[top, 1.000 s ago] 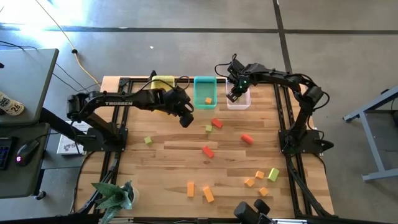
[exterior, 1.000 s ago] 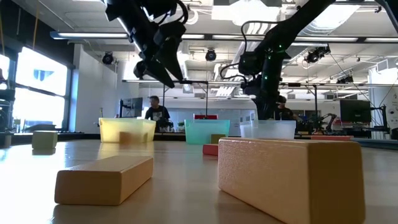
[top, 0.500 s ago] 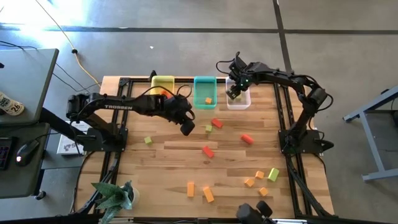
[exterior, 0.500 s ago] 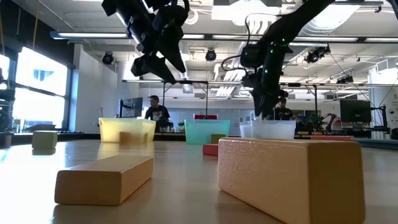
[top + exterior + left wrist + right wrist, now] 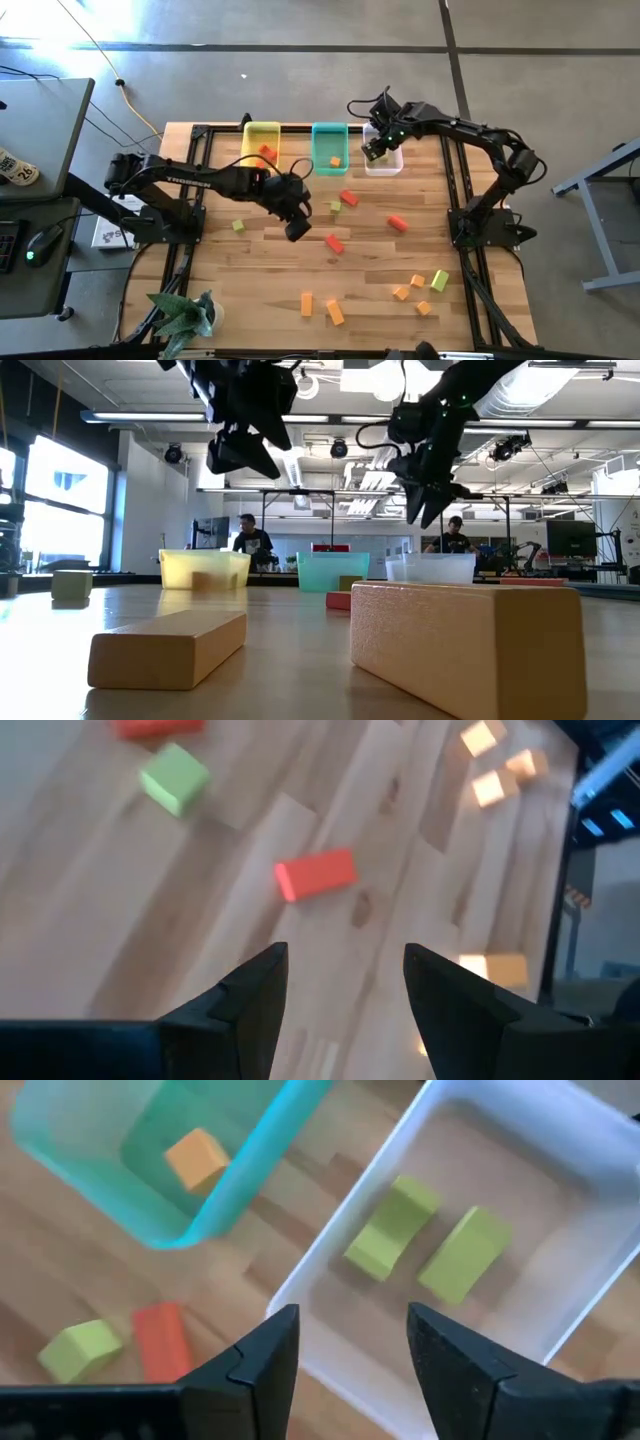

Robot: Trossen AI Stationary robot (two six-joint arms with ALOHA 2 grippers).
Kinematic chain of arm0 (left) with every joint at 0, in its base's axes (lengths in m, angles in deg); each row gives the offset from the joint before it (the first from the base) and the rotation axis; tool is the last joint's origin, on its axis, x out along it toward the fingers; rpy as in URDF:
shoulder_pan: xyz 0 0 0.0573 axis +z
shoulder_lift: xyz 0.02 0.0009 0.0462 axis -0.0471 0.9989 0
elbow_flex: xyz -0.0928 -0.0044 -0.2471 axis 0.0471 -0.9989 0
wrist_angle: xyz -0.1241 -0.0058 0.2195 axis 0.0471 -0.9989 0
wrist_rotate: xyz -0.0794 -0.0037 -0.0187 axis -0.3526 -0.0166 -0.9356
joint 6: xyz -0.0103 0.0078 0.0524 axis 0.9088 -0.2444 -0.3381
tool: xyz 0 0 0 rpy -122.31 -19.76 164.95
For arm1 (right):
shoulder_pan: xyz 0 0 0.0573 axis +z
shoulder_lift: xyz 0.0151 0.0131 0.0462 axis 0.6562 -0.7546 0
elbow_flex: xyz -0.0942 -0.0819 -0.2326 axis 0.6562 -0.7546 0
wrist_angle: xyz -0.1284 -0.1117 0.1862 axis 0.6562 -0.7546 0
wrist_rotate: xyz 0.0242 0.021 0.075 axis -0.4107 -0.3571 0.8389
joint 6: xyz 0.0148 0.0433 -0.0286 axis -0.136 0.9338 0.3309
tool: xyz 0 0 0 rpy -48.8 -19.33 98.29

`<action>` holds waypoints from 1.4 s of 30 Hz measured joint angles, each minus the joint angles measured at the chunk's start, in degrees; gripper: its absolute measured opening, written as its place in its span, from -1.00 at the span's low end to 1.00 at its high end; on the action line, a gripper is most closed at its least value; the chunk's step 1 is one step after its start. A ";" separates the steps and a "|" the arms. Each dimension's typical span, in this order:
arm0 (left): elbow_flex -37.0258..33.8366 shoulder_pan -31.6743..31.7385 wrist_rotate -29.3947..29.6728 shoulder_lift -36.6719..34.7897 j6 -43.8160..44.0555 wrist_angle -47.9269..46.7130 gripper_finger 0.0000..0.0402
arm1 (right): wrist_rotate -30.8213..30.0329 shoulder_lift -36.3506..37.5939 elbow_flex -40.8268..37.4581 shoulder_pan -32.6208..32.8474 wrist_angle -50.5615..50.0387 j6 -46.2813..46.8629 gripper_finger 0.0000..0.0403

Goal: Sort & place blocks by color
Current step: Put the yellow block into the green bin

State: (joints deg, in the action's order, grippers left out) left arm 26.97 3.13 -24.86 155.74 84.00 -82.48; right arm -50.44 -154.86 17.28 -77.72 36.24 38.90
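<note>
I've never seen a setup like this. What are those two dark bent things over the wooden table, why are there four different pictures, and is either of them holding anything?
Those are two robot arms, each ending in a two-finger gripper. One picture looks straight down on the table, one looks level across it, and two come from cameras on the arms' wrists.

The job is sorting small coloured blocks into three bins at the table's far edge. The yellow bin holds red blocks, the teal bin an orange block, and the clear bin two green blocks.

The left gripper hangs open and empty over the middle of the table, with a red bar just ahead of it. The right gripper is open and empty above the clear bin. More red, orange and green blocks lie loose on the wooden table.
</note>
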 joint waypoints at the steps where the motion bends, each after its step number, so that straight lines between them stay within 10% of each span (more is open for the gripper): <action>1: 0.00 -0.92 0.00 0.00 0.17 -0.02 -0.06 | 0.01 0.24 0.00 0.77 -0.27 0.88 -0.15; 10: 0.00 -11.16 0.14 0.01 -7.12 -0.09 -0.06 | -1.51 1.58 0.00 8.89 -1.52 8.04 -0.14; 25: 0.00 -21.73 5.36 0.14 -58.93 3.11 -0.06 | -7.09 1.58 0.00 22.33 -1.51 17.80 -0.14; 42: 1.36 -20.66 9.96 8.12 -70.84 19.20 -0.06 | -10.41 1.58 0.00 28.61 -2.10 22.75 -0.14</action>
State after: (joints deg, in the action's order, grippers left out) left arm 28.33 -17.53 -14.90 163.87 13.16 -63.28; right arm -60.85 -153.28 17.28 -49.11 34.14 61.65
